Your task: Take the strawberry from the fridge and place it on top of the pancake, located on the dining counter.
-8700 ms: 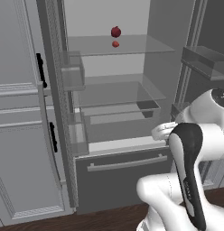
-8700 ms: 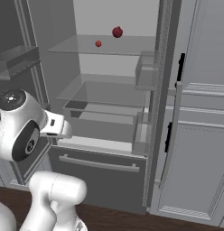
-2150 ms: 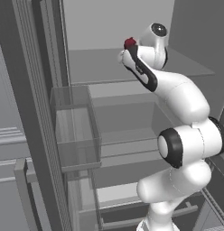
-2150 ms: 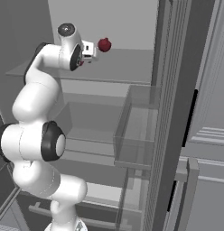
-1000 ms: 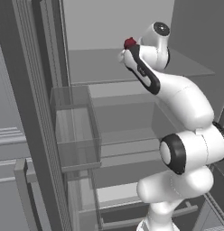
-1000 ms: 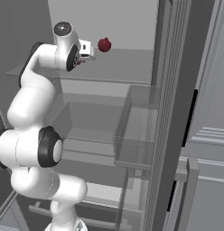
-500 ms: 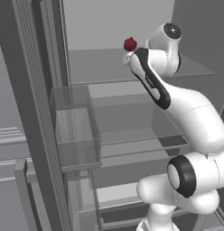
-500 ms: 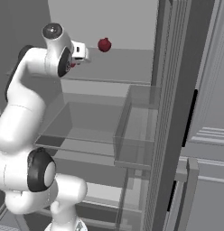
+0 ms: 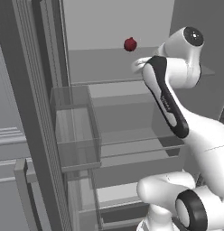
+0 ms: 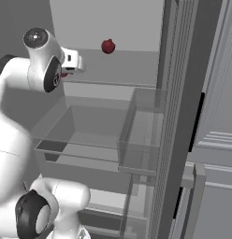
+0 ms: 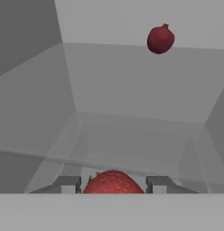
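1. Look at the bottom centre of your hand view: the strawberry (image 11: 113,182) sits right between the two finger tips of the gripper (image 11: 113,184), which pinch it from either side.
2. In the right base view the gripper (image 10: 66,73) is at upper left, just under the white hand block, with a speck of red showing there.
3. In the left base view your arm rises from the lower right and bends to the upper centre; the hand shows in part there, sticking out to the left of the wrist.
4. You're inside the fridge (image 9: 37,113), above its upper glass shelf (image 11: 132,135). That shelf's front edge runs as a pale line across the lower part of the hand view, just above the berry.
5. The darker maroon fruit (image 11: 160,39) sits at the upper right of the hand view, well apart from the berry, near the back wall.
6. Between berry and fruit the shelf surface lies bare.
7. The clear door bin (image 10: 139,135) stands at centre right of the right base view, lower than the hand and well apart from it.
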